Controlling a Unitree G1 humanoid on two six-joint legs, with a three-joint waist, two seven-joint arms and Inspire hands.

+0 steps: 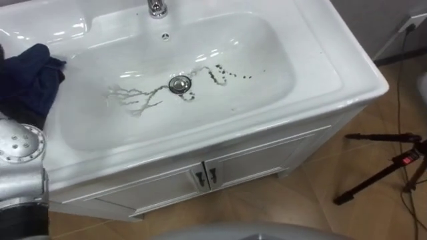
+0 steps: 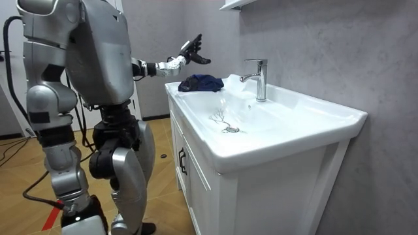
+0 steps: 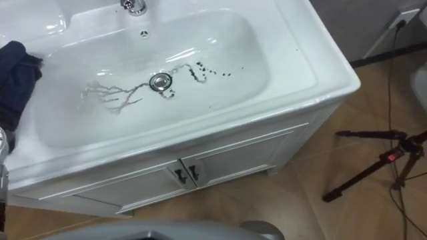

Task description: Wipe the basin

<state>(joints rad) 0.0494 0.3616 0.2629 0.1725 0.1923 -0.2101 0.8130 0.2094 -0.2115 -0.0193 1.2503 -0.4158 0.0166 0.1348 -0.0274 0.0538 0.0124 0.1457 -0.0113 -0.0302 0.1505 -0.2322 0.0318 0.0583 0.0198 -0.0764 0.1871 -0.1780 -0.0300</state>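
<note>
The white basin (image 1: 267, 73) lies before me, with a metal drain (image 1: 179, 84) at its middle. Dark specks (image 1: 223, 73) trail to the right of the drain and pale streaks (image 1: 133, 97) to its left. A dark blue cloth (image 1: 27, 77) lies bunched on the basin's left rim. In the room view my left hand (image 2: 191, 52) is raised in the air above and a little short of the cloth (image 2: 201, 83), fingers straight, holding nothing. My right hand (image 2: 83, 219) hangs low at my side.
A chrome faucet (image 2: 259, 78) stands at the back rim. Below the basin are white cabinet doors (image 1: 207, 177) with small dark handles. A black tripod (image 1: 387, 167) lies on the wooden floor to the right. I stand at the cabinet's front.
</note>
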